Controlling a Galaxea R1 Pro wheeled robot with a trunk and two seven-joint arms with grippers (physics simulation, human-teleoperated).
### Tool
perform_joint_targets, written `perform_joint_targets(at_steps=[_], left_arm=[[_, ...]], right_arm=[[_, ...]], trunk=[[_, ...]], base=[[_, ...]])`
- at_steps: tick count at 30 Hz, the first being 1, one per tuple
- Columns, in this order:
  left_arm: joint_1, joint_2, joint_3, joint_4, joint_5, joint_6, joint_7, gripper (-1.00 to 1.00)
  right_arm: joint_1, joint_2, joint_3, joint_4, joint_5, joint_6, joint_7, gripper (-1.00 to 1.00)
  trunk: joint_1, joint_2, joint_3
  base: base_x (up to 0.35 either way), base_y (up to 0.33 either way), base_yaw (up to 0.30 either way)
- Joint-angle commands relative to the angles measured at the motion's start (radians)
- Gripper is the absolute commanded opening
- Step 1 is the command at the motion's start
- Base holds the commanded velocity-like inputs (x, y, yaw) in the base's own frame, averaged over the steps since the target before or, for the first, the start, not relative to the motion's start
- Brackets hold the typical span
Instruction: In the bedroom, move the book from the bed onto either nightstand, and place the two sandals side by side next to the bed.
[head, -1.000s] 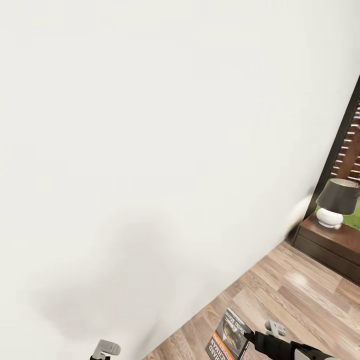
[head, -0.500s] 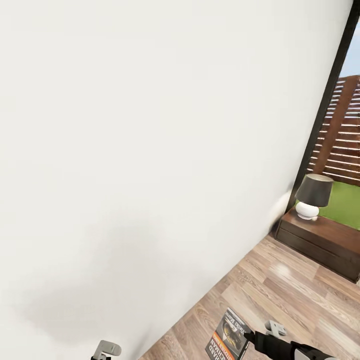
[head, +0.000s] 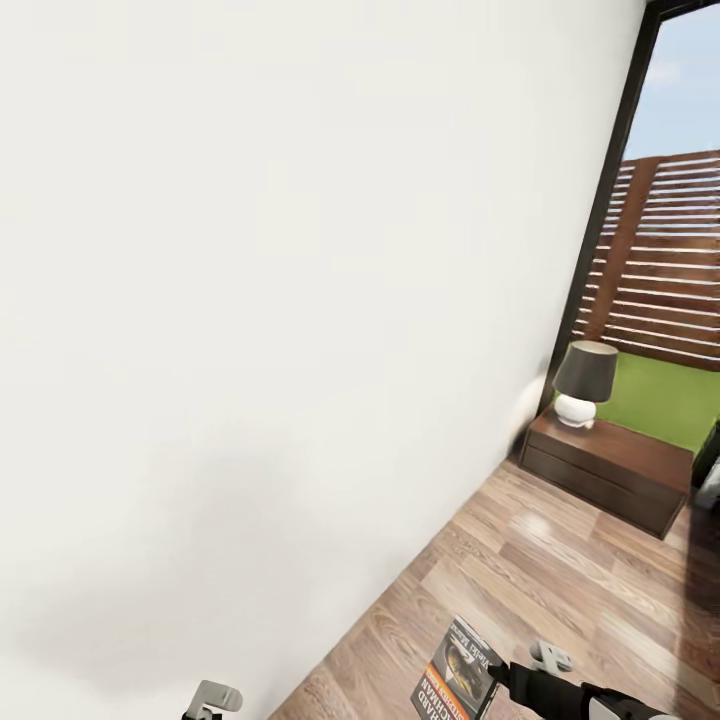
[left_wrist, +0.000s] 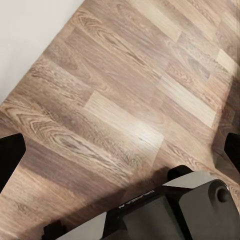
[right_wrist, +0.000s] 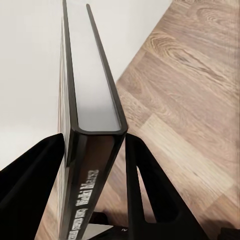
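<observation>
The book, dark-covered with an orange strip and white lettering, hangs low over the wood floor, and my right gripper is shut on it. In the right wrist view the book stands edge-on, pinched between the two black fingers. The nightstand, glossy dark reddish-brown with a drawer front, stands far ahead at the right against the wall. In the left wrist view my left gripper is open over bare floor, its fingertips wide apart. The bed and both sandals are out of view.
A long white wall runs close along my left. A lamp with a dark shade and white base stands on the nightstand. Behind it is a tall dark-framed window showing a slatted fence and grass. Wood-plank floor stretches toward the nightstand.
The camera has swung, so the nightstand, lamp and window have slid left and further into the picture. Both arms and the held book keep their places in the view.
</observation>
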Motion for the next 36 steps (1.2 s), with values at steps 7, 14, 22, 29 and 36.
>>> perform_joint_targets(at_steps=[7, 14, 22, 29, 36], left_arm=[[0.0, 0.0, 0.008, 0.0, -0.01, -0.003, -0.004, 1.0], [0.0, 0.0, 0.008, 0.0, -0.01, -0.003, -0.004, 1.0], [0.001, 0.0, 0.008, 0.0, -0.01, -0.003, -0.004, 1.0], [0.001, 0.0, 0.008, 0.0, -0.01, -0.003, -0.004, 1.0], [0.0, 0.0, 0.008, 0.0, -0.01, -0.003, -0.004, 1.0]], right_arm=[[-0.001, 0.0, 0.007, 0.002, -0.011, 0.005, 0.005, -1.0], [-0.001, 0.0, 0.007, 0.003, -0.011, 0.006, 0.005, -1.0], [-0.001, 0.0, 0.007, 0.004, -0.01, 0.006, 0.004, -1.0], [-0.001, 0.0, 0.007, 0.003, -0.011, 0.006, 0.003, -1.0], [-0.001, 0.0, 0.007, 0.002, -0.011, 0.006, 0.005, -1.0]], trunk=[[0.0, -0.001, 0.0], [0.0, -0.001, 0.0], [0.0, -0.001, 0.0], [0.0, -0.001, 0.0], [0.0, -0.001, 0.001]], base=[[0.129, 0.0, -0.198], [0.095, 0.0, -0.061], [0.004, 0.0, -0.003], [0.0, 0.0, -0.004], [0.0, 0.0, -0.081]])
